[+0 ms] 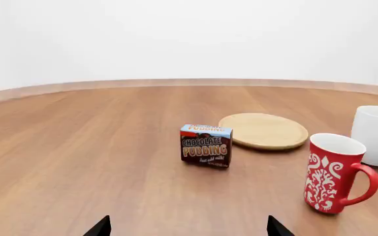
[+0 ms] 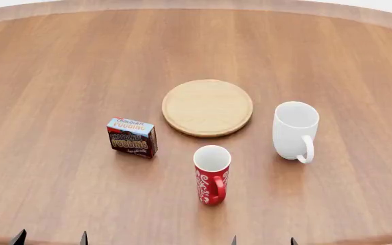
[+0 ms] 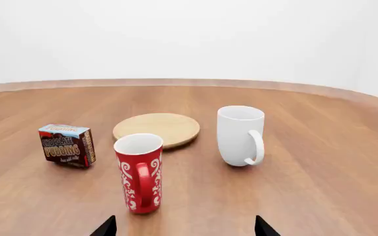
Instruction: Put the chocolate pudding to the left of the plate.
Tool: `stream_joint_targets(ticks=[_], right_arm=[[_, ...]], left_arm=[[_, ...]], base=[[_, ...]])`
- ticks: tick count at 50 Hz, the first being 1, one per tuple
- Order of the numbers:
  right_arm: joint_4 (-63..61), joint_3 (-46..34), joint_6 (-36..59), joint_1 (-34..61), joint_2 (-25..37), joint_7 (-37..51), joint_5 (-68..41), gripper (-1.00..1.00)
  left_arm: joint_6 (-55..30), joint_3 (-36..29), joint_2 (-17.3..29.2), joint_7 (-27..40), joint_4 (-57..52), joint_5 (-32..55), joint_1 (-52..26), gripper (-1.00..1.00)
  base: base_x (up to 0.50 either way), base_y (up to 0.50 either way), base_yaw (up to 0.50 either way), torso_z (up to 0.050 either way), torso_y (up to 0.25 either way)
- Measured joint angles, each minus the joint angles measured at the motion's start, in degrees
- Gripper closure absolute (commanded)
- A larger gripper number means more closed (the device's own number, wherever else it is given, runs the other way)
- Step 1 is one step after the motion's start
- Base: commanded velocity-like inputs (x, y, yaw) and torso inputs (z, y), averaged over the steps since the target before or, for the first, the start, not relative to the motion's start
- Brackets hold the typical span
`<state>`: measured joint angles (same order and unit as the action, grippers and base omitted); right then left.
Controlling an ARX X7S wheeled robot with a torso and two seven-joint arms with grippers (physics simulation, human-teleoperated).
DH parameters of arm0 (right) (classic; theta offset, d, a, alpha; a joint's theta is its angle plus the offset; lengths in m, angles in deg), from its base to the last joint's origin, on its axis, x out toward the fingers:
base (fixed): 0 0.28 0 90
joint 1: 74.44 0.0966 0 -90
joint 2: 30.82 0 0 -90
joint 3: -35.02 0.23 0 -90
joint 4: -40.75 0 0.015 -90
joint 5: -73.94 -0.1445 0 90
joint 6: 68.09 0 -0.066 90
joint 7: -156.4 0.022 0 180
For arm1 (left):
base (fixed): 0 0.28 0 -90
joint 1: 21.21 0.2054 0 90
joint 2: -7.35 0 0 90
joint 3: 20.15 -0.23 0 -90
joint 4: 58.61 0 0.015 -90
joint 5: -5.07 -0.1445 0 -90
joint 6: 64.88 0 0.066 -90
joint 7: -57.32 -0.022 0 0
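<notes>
The chocolate pudding is a small dark brown box with a light blue top, standing upright on the wooden table, left of and a little nearer than the plate. The left wrist view shows the chocolate pudding close beside the pale round plate; the right wrist view shows the pudding and plate too. My left gripper sits at the near table edge, open and empty. My right gripper is likewise open and empty, near the edge.
A red patterned mug stands nearer than the plate, close ahead of my right gripper. A white mug stands to the plate's right. The wooden table has a curved far edge.
</notes>
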<state>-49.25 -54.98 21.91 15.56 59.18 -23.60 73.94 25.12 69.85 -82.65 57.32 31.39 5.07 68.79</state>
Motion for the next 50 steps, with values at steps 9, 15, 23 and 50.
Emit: stream_joint_targets(ticks=[9, 15, 23, 50], right_arm=[[-0.82, -1.37, 0.54, -0.19, 1.18, 2.01, -0.67, -1.00], [-1.08, -2.25, 0.64, -0.22, 2.08, 3.63, -0.53, -1.00], [-1.11, -3.55, 0.69, -0.28, 2.91, 5.31, -0.37, -1.00], [-1.58, -6.46, 0.82, -0.34, 4.94, 7.63, -2.30, -1.00]], left_arm=[[0.03, -1.49, 1.16, 1.67, -0.67, 0.81, 0.23, -1.00], [0.46, -2.66, 1.84, 2.82, -0.78, 1.06, 0.30, -1.00], [0.88, -3.85, 2.78, 4.03, -0.91, 1.59, 0.47, -1.00], [1.03, -6.39, 5.08, 6.36, -1.77, 3.48, 0.76, -1.00]], base=[[0.00, 0.00, 0.00, 0.000, 0.000], [0.00, 0.12, 0.00, 0.000, 0.000], [0.00, 0.25, 0.00, 0.000, 0.000], [0.00, 0.43, 0.00, 0.000, 0.000]])
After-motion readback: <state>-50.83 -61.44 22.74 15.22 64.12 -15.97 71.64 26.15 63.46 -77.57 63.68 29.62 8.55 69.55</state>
